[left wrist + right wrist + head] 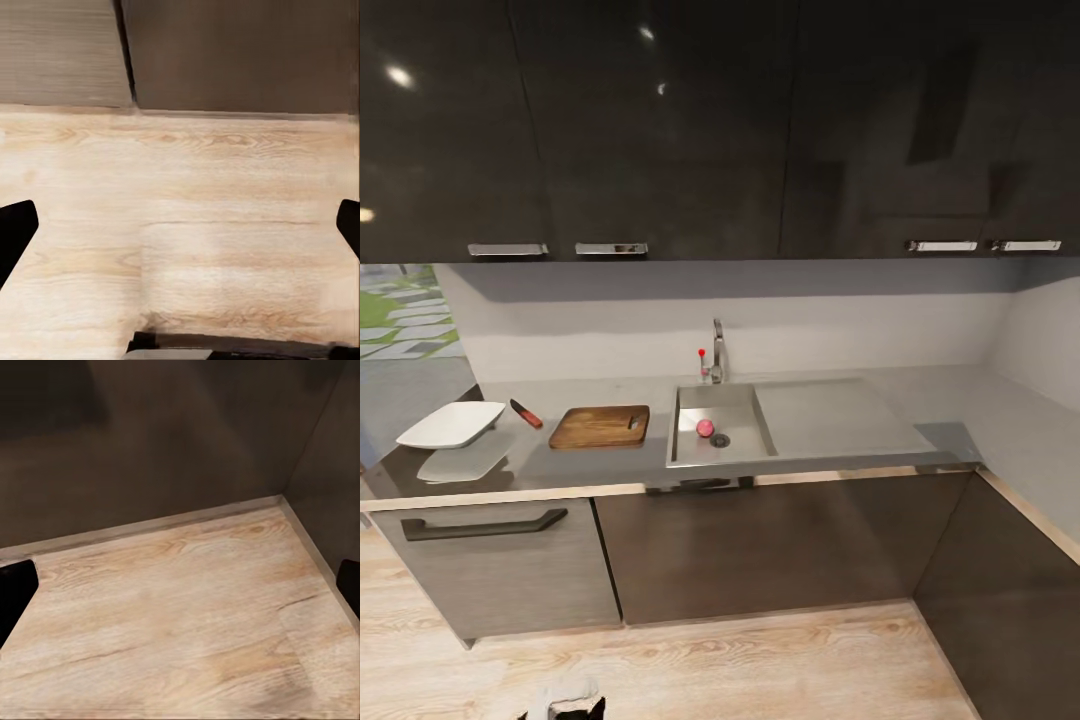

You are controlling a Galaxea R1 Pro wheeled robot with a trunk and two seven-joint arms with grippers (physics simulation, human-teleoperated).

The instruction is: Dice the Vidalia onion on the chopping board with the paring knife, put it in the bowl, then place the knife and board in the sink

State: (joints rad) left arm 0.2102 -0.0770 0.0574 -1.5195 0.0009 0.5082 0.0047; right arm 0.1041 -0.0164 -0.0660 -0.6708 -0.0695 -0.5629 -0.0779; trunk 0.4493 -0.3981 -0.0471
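Observation:
In the head view the pinkish-red Vidalia onion [705,428] lies in the grey steel sink [695,455], beside the round drain. Left of the sink, the brown chopping board [600,427] rests flat on the dark countertop [560,465]. The paring knife [526,413] with its red handle lies between the board and the white bowl [450,424] at the far left. My left gripper [180,232] hangs open over the wooden floor, its dark fingertips [15,229] wide apart. My right gripper [180,592] is open too, above floor near a cabinet corner.
Dark wall cabinets [660,120] hang above the counter, and a chrome tap [717,350] with a red knob stands behind the sink. Base cabinets [760,540] and a drawer handle [480,525] front the counter. A side cabinet [1010,590] juts out at the right. Wooden floor [710,670] lies before me.

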